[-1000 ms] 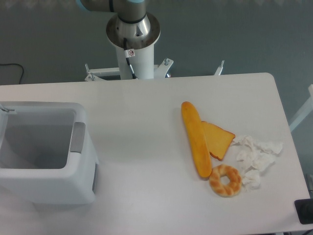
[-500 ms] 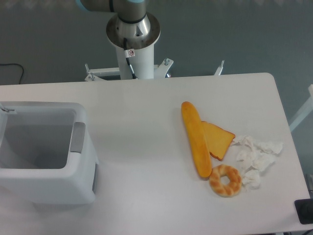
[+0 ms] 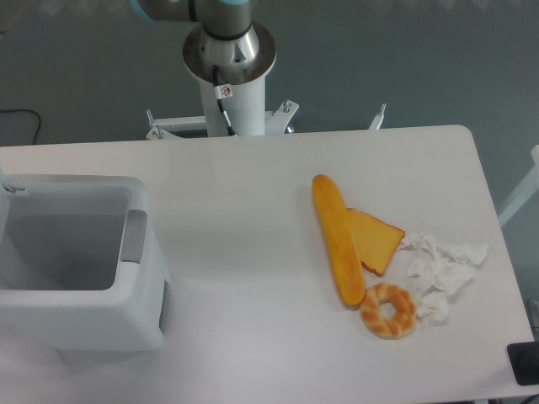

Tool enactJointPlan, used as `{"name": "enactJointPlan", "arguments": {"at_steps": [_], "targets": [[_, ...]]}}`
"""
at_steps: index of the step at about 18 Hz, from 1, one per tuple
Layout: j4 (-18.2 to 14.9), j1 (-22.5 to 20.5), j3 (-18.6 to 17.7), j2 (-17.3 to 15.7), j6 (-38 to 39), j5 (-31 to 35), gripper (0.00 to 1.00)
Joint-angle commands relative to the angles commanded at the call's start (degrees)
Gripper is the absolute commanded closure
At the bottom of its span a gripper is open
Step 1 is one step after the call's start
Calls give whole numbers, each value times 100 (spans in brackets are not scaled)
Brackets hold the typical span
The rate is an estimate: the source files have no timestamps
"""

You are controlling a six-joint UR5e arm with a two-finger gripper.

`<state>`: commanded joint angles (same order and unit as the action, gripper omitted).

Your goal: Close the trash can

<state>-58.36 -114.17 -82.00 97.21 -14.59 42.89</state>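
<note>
The white boxy trash can (image 3: 101, 316) stands at the table's left edge with its top open, and its inside shows empty. A small grey tab (image 3: 133, 236) sits on its right rim. Its lid is mostly out of view; only a thin white sliver shows at the left frame edge. Only the arm's base column (image 3: 229, 76) and a bit of the blue-grey upper arm show at the top. The gripper is out of view.
On the right half of the white table (image 3: 253, 210) lie a long baguette (image 3: 337, 237), a slice of toast (image 3: 376, 240), a bagel (image 3: 388, 309) and crumpled white tissues (image 3: 442, 269). A dark object (image 3: 525, 364) sits at the bottom right corner.
</note>
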Motion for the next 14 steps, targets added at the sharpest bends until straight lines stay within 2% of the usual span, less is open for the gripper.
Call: {"name": "enactJointPlan", "arguments": {"at_steps": [10, 14], "targets": [[0, -141, -18, -26, 17, 457, 0], [0, -377, -62, -26, -17, 615, 0]]}}
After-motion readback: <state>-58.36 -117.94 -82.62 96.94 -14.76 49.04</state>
